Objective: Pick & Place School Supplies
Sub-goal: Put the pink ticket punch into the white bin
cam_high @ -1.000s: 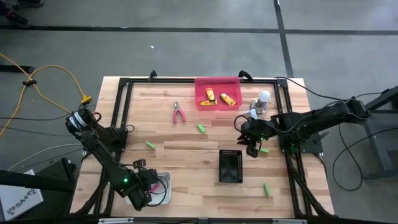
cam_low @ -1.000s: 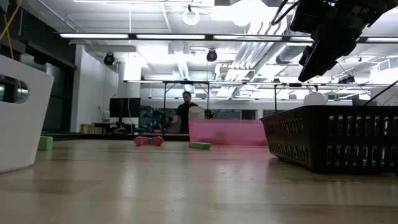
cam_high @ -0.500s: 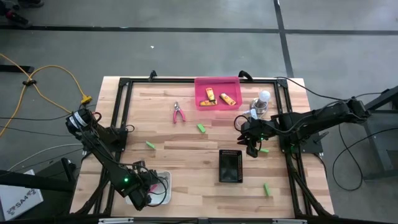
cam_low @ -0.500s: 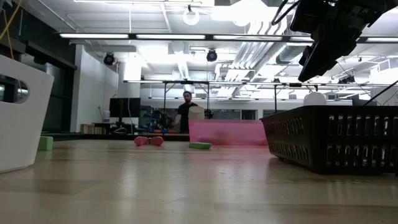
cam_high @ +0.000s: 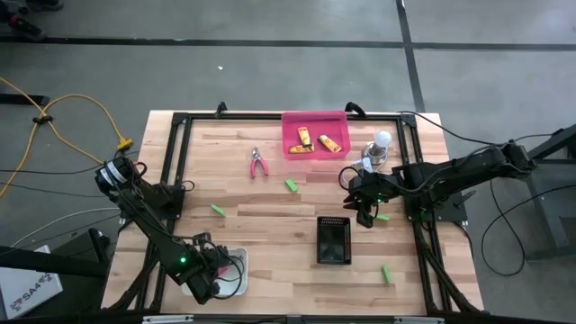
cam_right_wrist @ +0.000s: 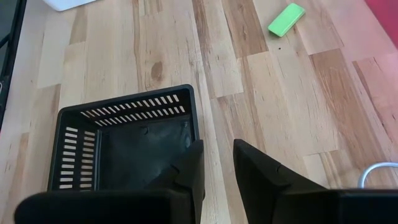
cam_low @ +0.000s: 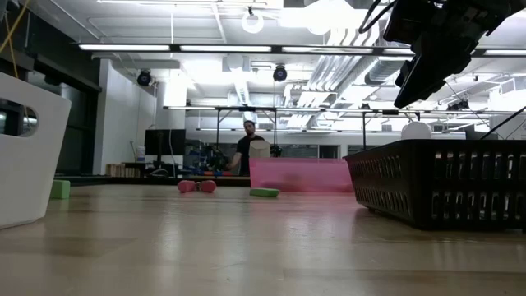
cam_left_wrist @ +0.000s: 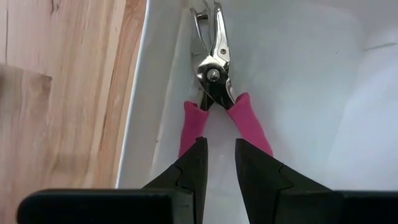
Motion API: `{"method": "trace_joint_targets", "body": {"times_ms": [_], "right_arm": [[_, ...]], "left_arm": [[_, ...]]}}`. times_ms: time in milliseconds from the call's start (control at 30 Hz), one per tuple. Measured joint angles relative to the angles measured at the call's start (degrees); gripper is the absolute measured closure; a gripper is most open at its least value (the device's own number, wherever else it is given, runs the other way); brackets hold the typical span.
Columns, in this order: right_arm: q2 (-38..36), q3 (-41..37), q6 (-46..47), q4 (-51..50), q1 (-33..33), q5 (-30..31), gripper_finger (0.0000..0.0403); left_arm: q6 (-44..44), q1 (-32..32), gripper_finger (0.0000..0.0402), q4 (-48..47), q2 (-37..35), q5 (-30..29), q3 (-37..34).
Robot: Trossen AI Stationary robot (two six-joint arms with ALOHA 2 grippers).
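Note:
A pair of pink-handled pliers [cam_left_wrist: 214, 93] lies on the floor of the white bin [cam_high: 236, 281] at the table's near left, its metal nose against the bin's wall. My left gripper [cam_left_wrist: 219, 146] points down into the bin just above the pink handles, open by a narrow gap that shows only the bin's floor. My right gripper [cam_high: 364, 216] hangs open above the table beside the black basket [cam_high: 333, 239]. A second pair of pliers [cam_high: 258, 164], green blocks [cam_high: 292, 185] [cam_high: 218, 210] [cam_high: 385, 272] and yellow-orange pieces [cam_high: 304, 138] in the pink tray [cam_high: 314, 121] lie apart. My left gripper comes at the pliers from above, its fingers along the handles. One fingertip [cam_left_wrist: 200, 149] stands in front of the end of one pink handle [cam_left_wrist: 191, 124]. Whether it touches the handle I cannot tell. Nothing lies between the fingers.
A white bulb [cam_high: 382, 142] with a white cable stands at the far right, near the pink tray. Another green block [cam_high: 382, 217] lies by my right gripper. A black frame [cam_high: 270, 118] runs around the table. Bare wood lies mid-table.

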Motion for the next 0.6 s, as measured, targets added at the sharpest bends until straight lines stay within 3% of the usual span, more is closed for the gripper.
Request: {"method": "trace_joint_targets", "body": {"times_ms": [167, 400, 600], "right_arm": [[0.0, 0.0, 0.0, 0.0, 0.01, 0.0, 0.0328], [0.0, 0.0, 0.0, 0.0, 0.0, -0.02, 0.0328], [0.0, 0.0, -0.02, -0.02, 0.01, -0.02, 0.0328]], "left_arm": [[0.08, 1.75, 0.0325, 0.39, 0.0, 0.88, 0.47], [6.79, 6.52, 0.0325, 0.43, 0.0, 5.39, 2.96], [10.77, 7.13, 0.0325, 0.45, -2.04, 5.04, 6.09]]}}
